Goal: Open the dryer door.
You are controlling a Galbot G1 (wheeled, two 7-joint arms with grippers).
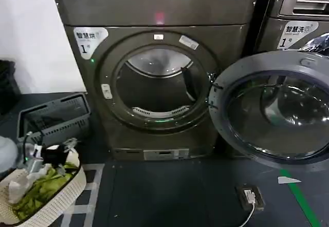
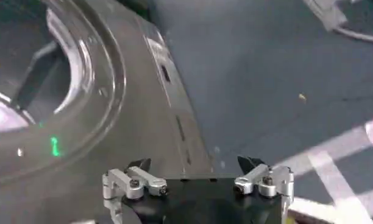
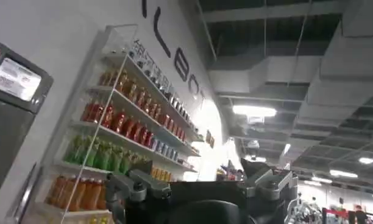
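Left jaws: the left gripper [image 2: 197,169] shows in its own wrist view with its two dark tips spread wide apart and nothing between them; it hangs above the dark floor [image 2: 266,67], close to the lower front of the dryer [image 2: 144,91].
Right jaws: the right gripper [image 3: 205,176] shows in its own wrist view with its tips standing apart and empty, aimed up toward a ceiling with lights and a wall shelf of bottled drinks [image 3: 113,122].
Dryer: the dryer [image 1: 154,11] stands at the back of the floor, against the white wall, with a white "1" sticker [image 1: 90,39] at its upper left and a small red light [image 1: 159,17] on the top panel; its round opening [image 1: 154,86] is uncovered and the drum shows inside.
Dryer door: the dryer door [image 1: 272,109] is swung fully open to the right on its hinge, grey inner face and dark glass turned toward the camera, standing in front of the LG machine [image 1: 303,11].
Floor, left side: a grey crate [image 1: 54,116] lies beside the dryer's lower left corner; a white basket [image 1: 56,196] holding green cloth sits at the near left corner.
Floor, right side: a small box with a white cable [image 1: 250,196] lies near a green tape line [image 1: 303,201].
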